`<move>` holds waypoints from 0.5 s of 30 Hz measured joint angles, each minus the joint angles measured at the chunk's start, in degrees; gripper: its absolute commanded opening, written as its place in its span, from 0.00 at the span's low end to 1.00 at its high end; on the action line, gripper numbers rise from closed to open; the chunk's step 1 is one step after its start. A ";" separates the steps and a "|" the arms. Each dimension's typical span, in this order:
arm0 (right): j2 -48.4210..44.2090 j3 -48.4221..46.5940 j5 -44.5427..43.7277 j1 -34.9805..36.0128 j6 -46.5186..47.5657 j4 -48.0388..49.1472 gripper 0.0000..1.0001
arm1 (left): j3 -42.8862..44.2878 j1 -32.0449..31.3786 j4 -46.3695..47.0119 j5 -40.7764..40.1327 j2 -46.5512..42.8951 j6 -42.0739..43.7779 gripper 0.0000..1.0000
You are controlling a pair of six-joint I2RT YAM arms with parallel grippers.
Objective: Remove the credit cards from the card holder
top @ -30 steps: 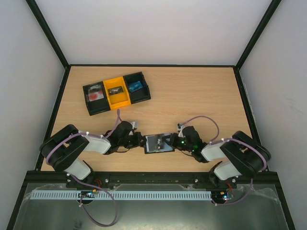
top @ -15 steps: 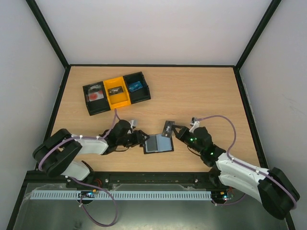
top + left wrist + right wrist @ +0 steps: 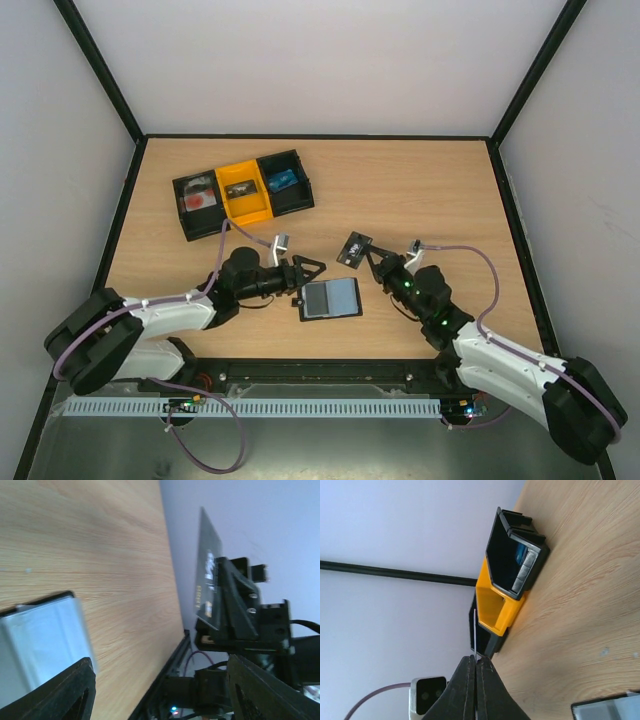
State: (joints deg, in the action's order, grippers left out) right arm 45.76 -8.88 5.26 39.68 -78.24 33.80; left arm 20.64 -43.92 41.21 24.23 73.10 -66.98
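From above, the card holder (image 3: 331,298) lies spread open on the wooden desk (image 3: 420,190), grey-blue panels facing up, in front of and between the two arms. The left end effector (image 3: 310,275) is raised well above the desk, over the holder's upper edge, with its jaws apart and nothing between them. The right end effector (image 3: 368,256) is closed on a dark credit card (image 3: 353,246), which it holds off the desk, beyond the holder's upper right corner and apart from it. A black-and-yellow tray (image 3: 248,214) stands well away at the far left of the desk. In the left wrist view, the two black fingers (image 3: 65,695) stand wide apart; the holder's pale panel (image 3: 45,635) lies by the left-hand finger, and across the desk the dark card (image 3: 207,580) stands on edge in the other arm's clamp. In the right wrist view, the fingers (image 3: 465,690) are pressed together on the card, seen edge-on as a thin line (image 3: 475,632), with the tray (image 3: 502,607) behind it and a corner of the holder (image 3: 610,710) at the lower right.
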 measured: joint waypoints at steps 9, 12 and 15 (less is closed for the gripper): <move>7.15 0.02 0.44 0.02 -6.03 8.48 0.02 | -0.13 -0.44 12.83 0.59 2.67 -4.90 0.60; 8.44 0.02 1.05 0.04 -6.95 10.49 0.02 | -0.09 -0.44 15.45 0.31 4.52 -5.97 0.47; 8.61 0.02 1.55 0.09 -7.52 11.37 0.02 | 0.20 -0.46 18.32 0.55 7.23 -7.26 0.42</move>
State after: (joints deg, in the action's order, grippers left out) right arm 54.37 -8.86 6.81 39.77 -85.76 45.17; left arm 20.84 -44.38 59.53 24.77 80.34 -74.24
